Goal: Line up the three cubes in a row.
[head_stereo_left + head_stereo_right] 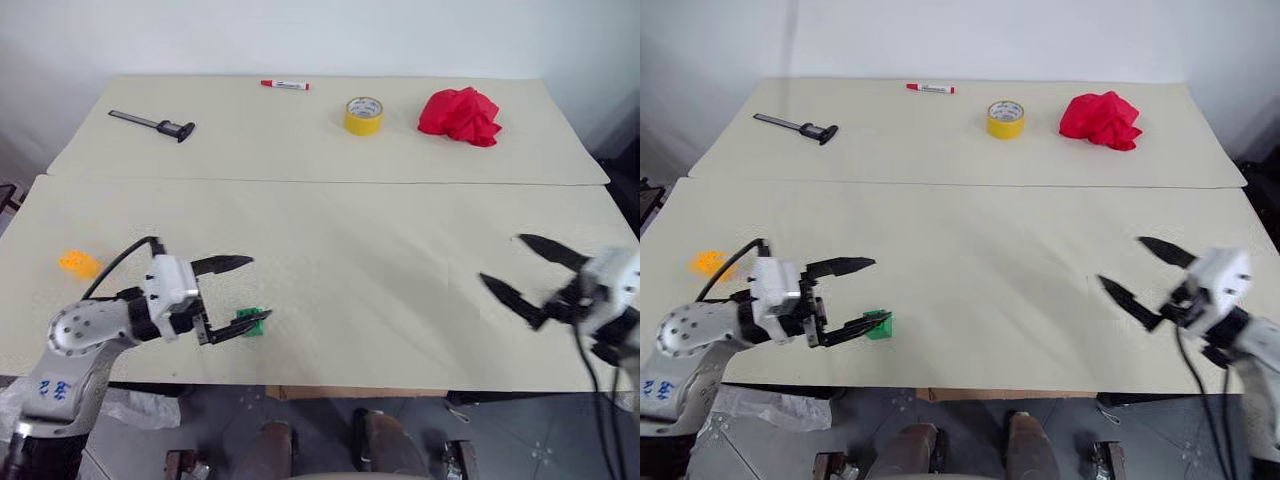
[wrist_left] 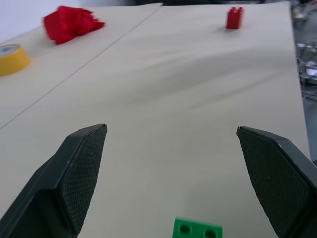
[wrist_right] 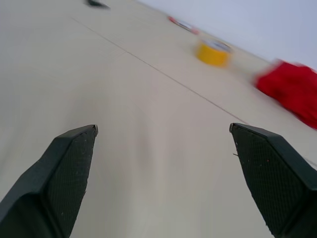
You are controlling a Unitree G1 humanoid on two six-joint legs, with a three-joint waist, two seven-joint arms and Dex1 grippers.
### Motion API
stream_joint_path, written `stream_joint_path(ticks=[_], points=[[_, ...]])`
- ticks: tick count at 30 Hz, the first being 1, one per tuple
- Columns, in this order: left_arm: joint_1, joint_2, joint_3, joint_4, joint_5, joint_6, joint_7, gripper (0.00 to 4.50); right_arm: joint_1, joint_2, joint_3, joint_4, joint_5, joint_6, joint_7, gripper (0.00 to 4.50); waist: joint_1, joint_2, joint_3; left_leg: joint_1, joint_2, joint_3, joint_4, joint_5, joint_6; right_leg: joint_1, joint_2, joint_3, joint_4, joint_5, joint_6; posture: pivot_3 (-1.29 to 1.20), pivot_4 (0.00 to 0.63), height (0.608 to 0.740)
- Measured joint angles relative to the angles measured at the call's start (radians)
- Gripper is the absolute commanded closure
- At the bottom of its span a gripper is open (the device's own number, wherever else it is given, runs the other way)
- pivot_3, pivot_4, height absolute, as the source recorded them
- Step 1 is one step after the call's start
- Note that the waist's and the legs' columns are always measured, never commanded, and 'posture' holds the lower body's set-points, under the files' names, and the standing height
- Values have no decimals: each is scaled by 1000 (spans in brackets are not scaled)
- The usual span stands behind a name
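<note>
A green cube [image 1: 254, 323] lies near the table's front edge, left of the middle. My left gripper [image 1: 244, 292] stands open and level just over it. The near fingertip overlaps the cube in the left eye view, and the cube [image 2: 197, 229] sits low between the fingers in the left wrist view, not gripped. An orange-yellow cube [image 1: 78, 263] rests further left, behind that arm. A red cube [image 2: 234, 18] stands far across the table in the left wrist view. At the right, my right gripper [image 1: 502, 258] is open and empty over bare table.
On the back table board lie a black caliper [image 1: 155, 124], a red marker [image 1: 285, 85], a yellow tape roll [image 1: 364, 115] and a red cloth [image 1: 460, 115]. A seam [image 1: 320, 181] splits the two boards. The front edge [image 1: 330, 386] runs close under both grippers.
</note>
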Motion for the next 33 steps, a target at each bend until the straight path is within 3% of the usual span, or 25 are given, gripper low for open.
stream_joint_path(ticks=[4, 9, 12, 17, 21, 32, 33], points=[[-55, -56, -54, 36, 15, -3, 5, 29, 192, 20, -153, 93, -17, -28, 27, 0, -5, -1, 0, 2, 0, 6, 0, -1, 2, 1, 0, 2, -2, 1, 2, 0, 150, 740], [-80, -93, -125, 73, 36, -23, -12, 29, 254, 49, -164, 129, -27, -10, 19, 0, -30, -1, 0, 8, 1, 16, 0, -3, 7, 4, 1, 12, 0, 2, 4, 0, 150, 740], [-101, -111, -146, 91, 37, -12, -18, 29, 201, 3, -150, 86, -22, 148, -76, 0, -36, -1, 1, 9, 1, 19, 1, -2, 8, 3, 2, 21, 3, 3, 7, 0, 150, 740], [-104, -117, -157, 91, 35, 5, -19, 29, -1, -171, -107, -58, 50, 538, -258, 0, -33, 0, 0, 10, 1, 19, 2, -1, 7, 0, 3, 23, 6, 4, 7, 0, 150, 740], [-103, -119, -160, 92, 35, 12, -18, 29, -107, -173, -49, -92, 74, 706, -371, 0, -6, -2, 1, 7, 1, 16, 3, 2, 2, -4, 5, 22, 5, 3, 7, 0, 150, 740], [-105, -120, -159, 86, 38, 15, -9, 29, -259, -136, 127, 51, -70, 786, -548, 0, -2, -2, 1, 2, -2, 21, 4, -1, 7, -6, 1, 23, -1, 5, 9, 0, 150, 740], [-98, -115, -157, 74, 38, 16, -6, 9, -265, -127, 128, 71, -72, 784, -547, 190, -3, -2, 1, 2, -2, 21, 4, -1, 7, -6, 2, 23, 0, 5, 10, 0, 150, 740]])
